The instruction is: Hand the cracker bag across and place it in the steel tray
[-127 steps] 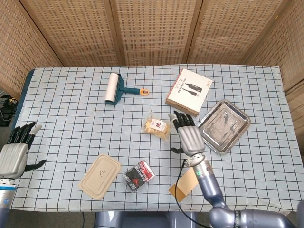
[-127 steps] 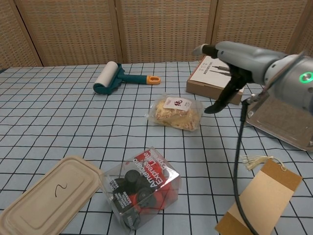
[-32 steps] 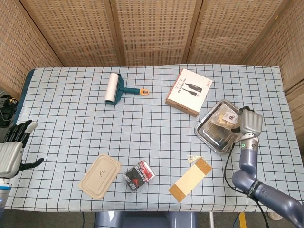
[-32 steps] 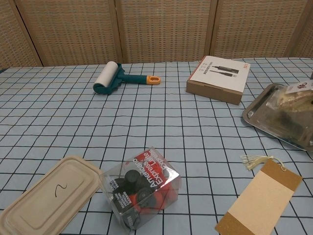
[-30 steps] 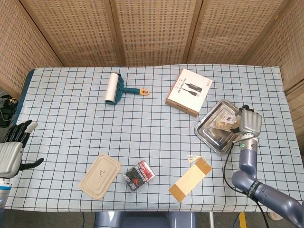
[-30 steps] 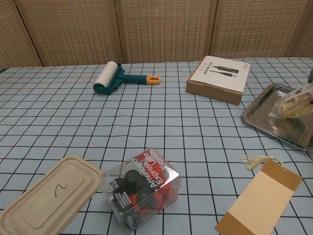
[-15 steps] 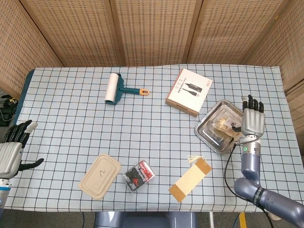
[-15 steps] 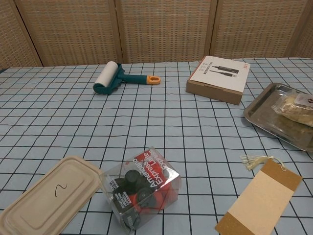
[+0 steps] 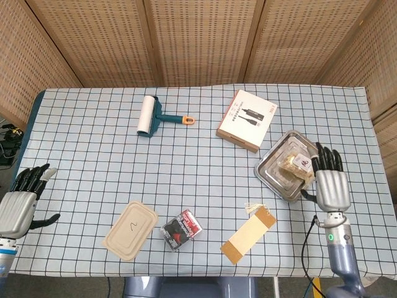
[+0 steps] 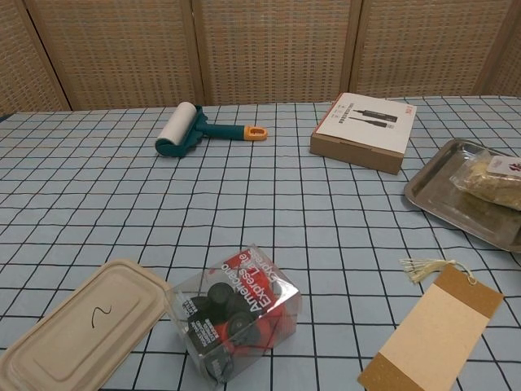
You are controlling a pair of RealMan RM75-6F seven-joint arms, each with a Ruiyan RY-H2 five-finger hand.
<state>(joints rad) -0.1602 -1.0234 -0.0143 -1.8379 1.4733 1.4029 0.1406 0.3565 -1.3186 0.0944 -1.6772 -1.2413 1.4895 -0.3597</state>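
Left hand [image 9: 17,208] is held off the table's front-left corner, fingers spread, nothing gripped. Right hand [image 9: 331,184] is seen near the front-right edge, just beside the steel tray [image 9: 271,172], fingers extended and apart, empty; contact with the tray rim can't be confirmed. Cracker bag [image 9: 296,165] is seated inside the tray, toward the table's right edge.

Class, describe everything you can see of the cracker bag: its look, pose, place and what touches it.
The cracker bag is a small clear plastic pouch of pale yellowish crackers with a white label printed in red. It lies flat inside the steel tray, toward its right side, resting on the tray floor. The right hand is beside the tray with fingers spread, not holding it.
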